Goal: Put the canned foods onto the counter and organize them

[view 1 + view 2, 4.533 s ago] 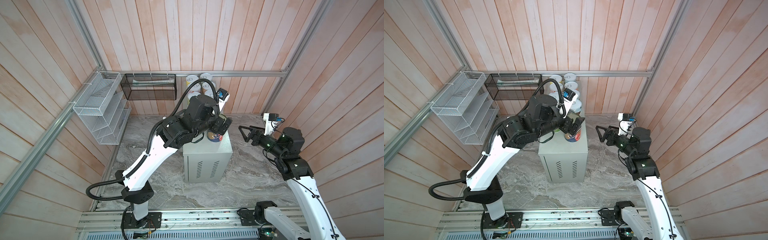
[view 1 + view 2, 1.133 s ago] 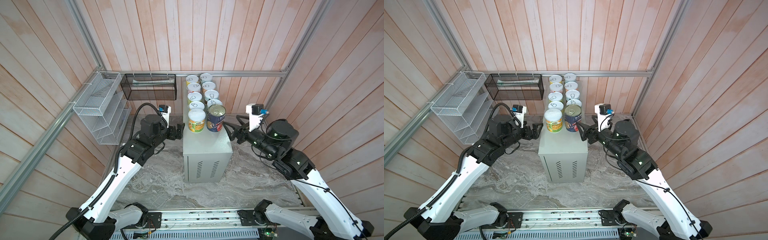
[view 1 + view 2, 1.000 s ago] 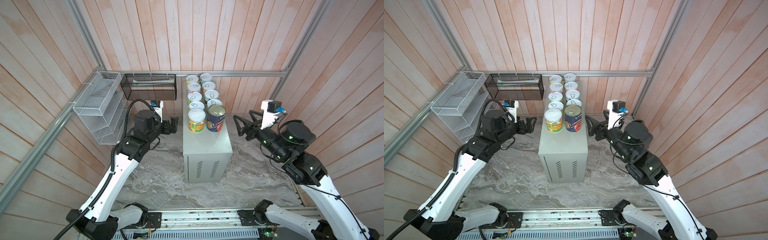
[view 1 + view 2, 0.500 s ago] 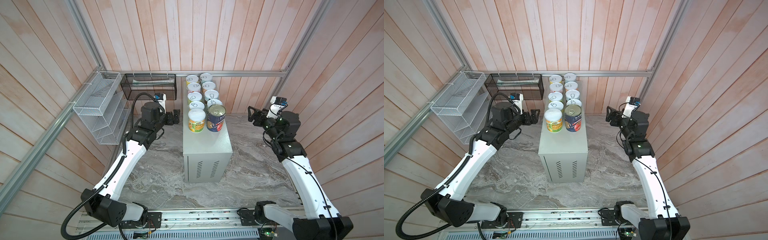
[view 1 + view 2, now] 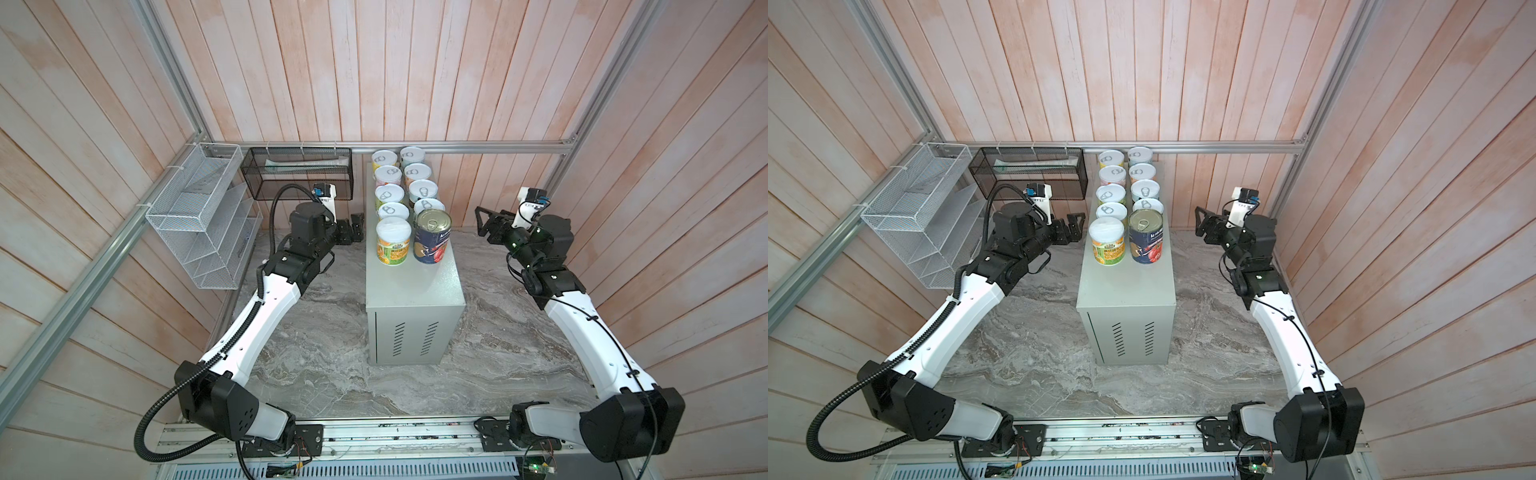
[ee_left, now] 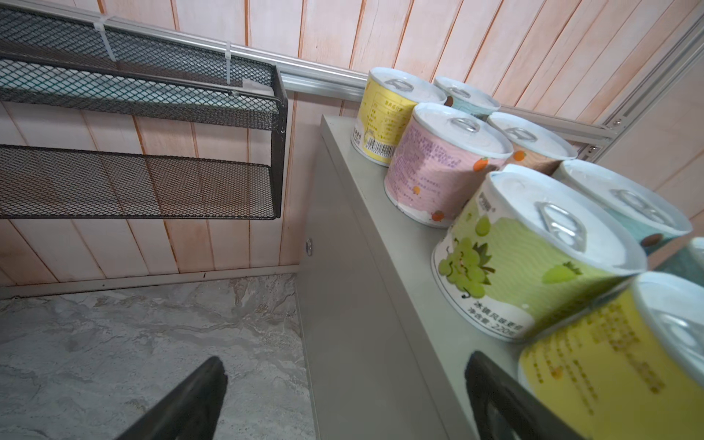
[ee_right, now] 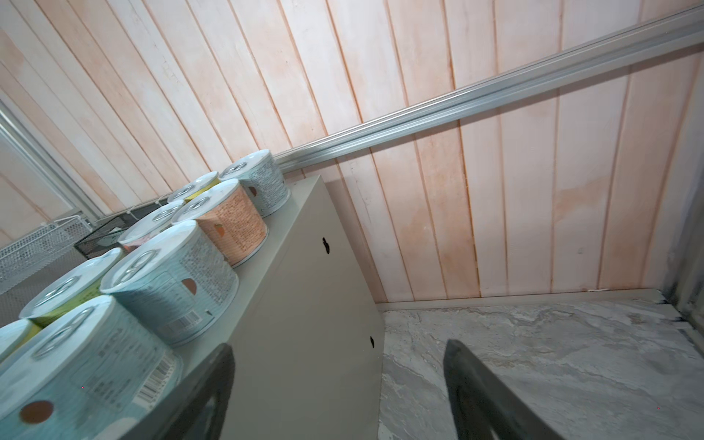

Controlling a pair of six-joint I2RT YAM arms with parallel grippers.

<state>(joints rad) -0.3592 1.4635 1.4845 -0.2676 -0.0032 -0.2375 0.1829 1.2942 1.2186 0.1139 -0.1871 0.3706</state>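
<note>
Withdrawn outward since earlier: left gripper (image 5: pixel 1077 227), right gripper (image 5: pixel 1199 222), fingers spread, empty; canned foods (image 5: pixel 1111 194) frame centre on counter (image 5: pixel 1125 284), rear labels hidden.

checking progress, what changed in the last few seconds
The left gripper let go of the dark-blue tin, which now stands on the counter, and drew back to its left side. The right gripper came near that tin, then pulled away to the right. Both are open and empty. The small tins kept their two rows.

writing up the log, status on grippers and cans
Left gripper open, empty. Right gripper open, empty. Ten cans upright in two rows on the counter. Nothing in the way.
</note>
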